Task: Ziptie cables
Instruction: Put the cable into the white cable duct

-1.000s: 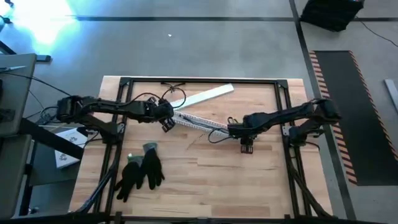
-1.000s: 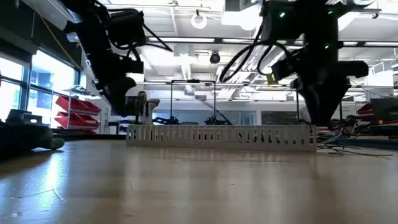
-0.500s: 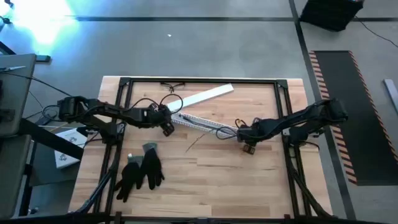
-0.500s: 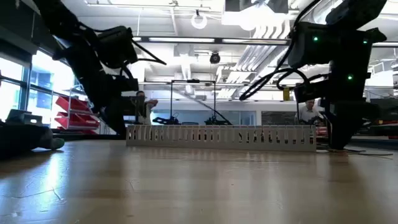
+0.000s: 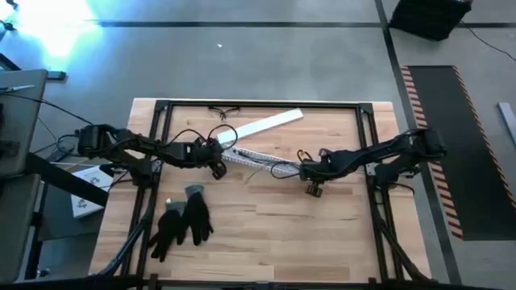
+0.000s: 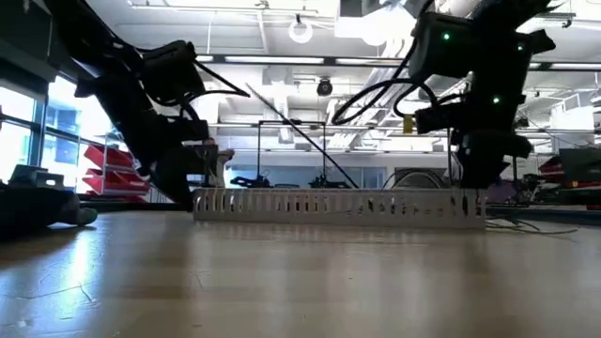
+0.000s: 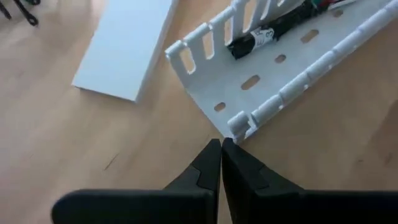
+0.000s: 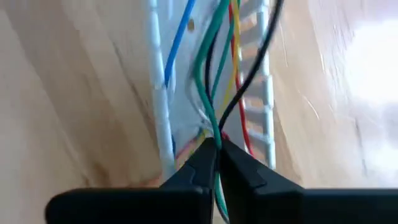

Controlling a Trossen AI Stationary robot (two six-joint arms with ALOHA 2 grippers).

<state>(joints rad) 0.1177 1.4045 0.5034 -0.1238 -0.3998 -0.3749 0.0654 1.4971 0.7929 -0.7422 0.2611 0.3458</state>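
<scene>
A long white slotted channel [image 5: 256, 159] lies aslant on the wooden table, with the cables [image 8: 209, 68] running along inside it: thin green, black, yellow, red and blue wires. My right gripper [image 8: 217, 142] is at the channel's right end [image 5: 303, 171], shut on the wires. My left gripper [image 7: 221, 143] is shut, low at the channel's left end [image 5: 221, 158]. Its tips stand right by the end corner [image 7: 239, 124] of the channel's near wall. A black-wrapped stretch of the bundle [image 7: 267, 34] rests on the channel's floor. My left gripper: its shut tips are close against the channel's end corner [image 7: 236, 129]; whether they touch it, I cannot tell. My right gripper pinches several thin wires [image 8: 216, 127] together between its two fingertips, at the channel's right end. The fingers point along the channel. The wires run on from the tips into the channel.
A flat white cover strip [image 5: 270, 124] lies just beyond the channel. A pair of black gloves [image 5: 182, 222] lies at the near left. A small dark object [image 5: 226, 110] sits by the far frame bar. Bare wood spreads across the near right.
My right gripper went a little toward the table's right edge, then came back left to the channel's right end, staying shut. The loose cable loop beside the channel looks much as before. My left gripper has sunk toward the table at the channel's left end.
</scene>
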